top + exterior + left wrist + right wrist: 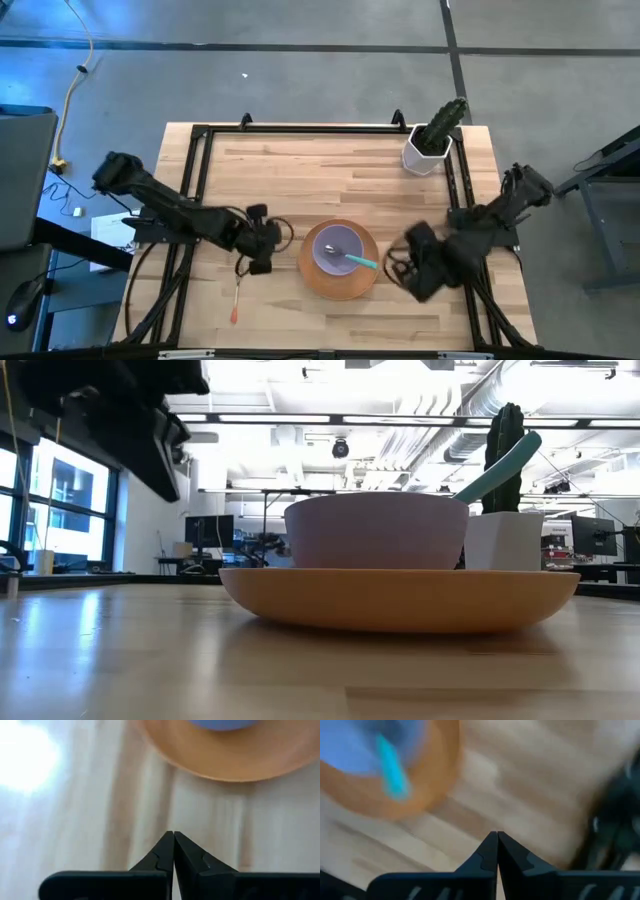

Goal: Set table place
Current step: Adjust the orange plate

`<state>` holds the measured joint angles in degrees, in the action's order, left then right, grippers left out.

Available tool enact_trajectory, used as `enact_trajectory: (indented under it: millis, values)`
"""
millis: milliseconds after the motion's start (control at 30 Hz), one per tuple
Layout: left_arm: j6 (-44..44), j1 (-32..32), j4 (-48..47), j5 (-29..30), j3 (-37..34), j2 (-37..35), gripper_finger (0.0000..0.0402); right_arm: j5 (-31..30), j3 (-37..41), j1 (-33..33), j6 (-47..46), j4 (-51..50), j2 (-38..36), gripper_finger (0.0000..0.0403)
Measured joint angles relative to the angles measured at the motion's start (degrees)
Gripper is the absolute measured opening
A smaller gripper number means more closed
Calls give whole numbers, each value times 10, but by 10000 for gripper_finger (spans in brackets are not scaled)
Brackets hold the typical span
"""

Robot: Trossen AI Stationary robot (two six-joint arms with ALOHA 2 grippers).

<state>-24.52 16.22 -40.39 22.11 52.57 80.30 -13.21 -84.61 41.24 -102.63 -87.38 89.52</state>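
The orange plate [340,277] lies on the wooden table [300,170] near its front middle. The lavender bowl [338,250] stands in the plate, and the teal-handled spoon [355,259] leans in the bowl, handle over the rim. The orange-handled fork [236,298] lies flat on the table left of the plate. My left gripper [268,243] is shut and empty, above the table just left of the plate [230,755]. My right gripper [412,262] is shut and empty, right of the plate [385,795].
A white pot with a cactus [432,140] stands at the table's far right corner. The black frame [200,140] edges the tabletop. Bare wood lies across the far half and the near left, around the fork.
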Motion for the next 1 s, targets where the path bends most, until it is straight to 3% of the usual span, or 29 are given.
enact_trajectory:
  millis: [133,233,333,533,1000]
  values:
    - [1,-31,-28,17,-12,-39,0,-22,117,49,-118,182,1,0]
    - [5,-50,-49,20,-18,-61,0,-60,203,63,-161,363,14,0]
    - [17,-65,-69,21,-20,-81,0,-47,259,61,-176,455,46,0]
    - [28,-66,-89,30,-20,-115,0,-34,285,38,-184,483,90,0]
    - [15,-66,-154,54,-20,-182,0,-52,285,-67,-52,516,101,0]
